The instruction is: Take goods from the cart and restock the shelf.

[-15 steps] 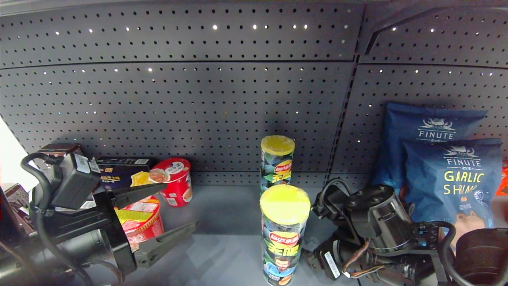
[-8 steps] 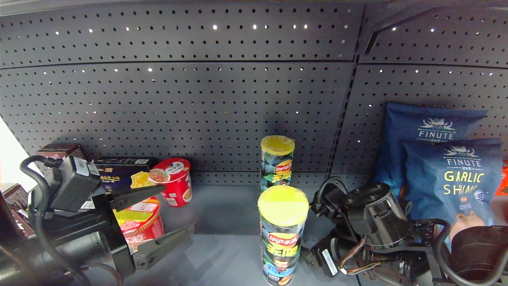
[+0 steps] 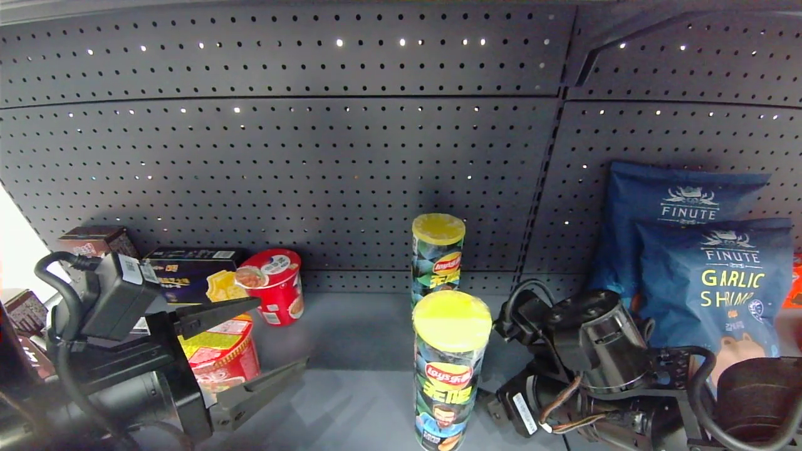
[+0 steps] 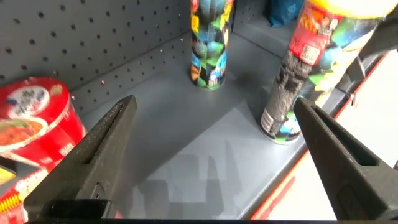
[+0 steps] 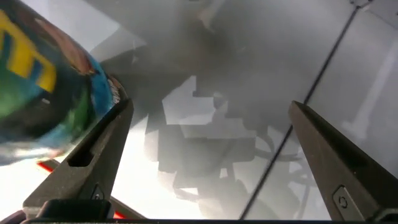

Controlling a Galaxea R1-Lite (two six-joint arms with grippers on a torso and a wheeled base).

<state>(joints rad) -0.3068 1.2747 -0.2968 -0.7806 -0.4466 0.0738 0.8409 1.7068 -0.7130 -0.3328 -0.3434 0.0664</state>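
The front chip can (image 3: 450, 369) stands on the shelf (image 3: 351, 351) at lower centre, seemingly placed — right gripper (image 5: 211, 104) and left gripper (image 3: 282, 332), lower left, both gape wide and empty; more restocking likely remains.

At the front edge of the shelf (image 3: 351, 338) stands a chip can (image 3: 451, 369), a second can (image 3: 437, 257) behind it; noodle cups (image 3: 276, 285) and boxes (image 3: 188, 272) to the left, snack bags (image 3: 708, 263) right.
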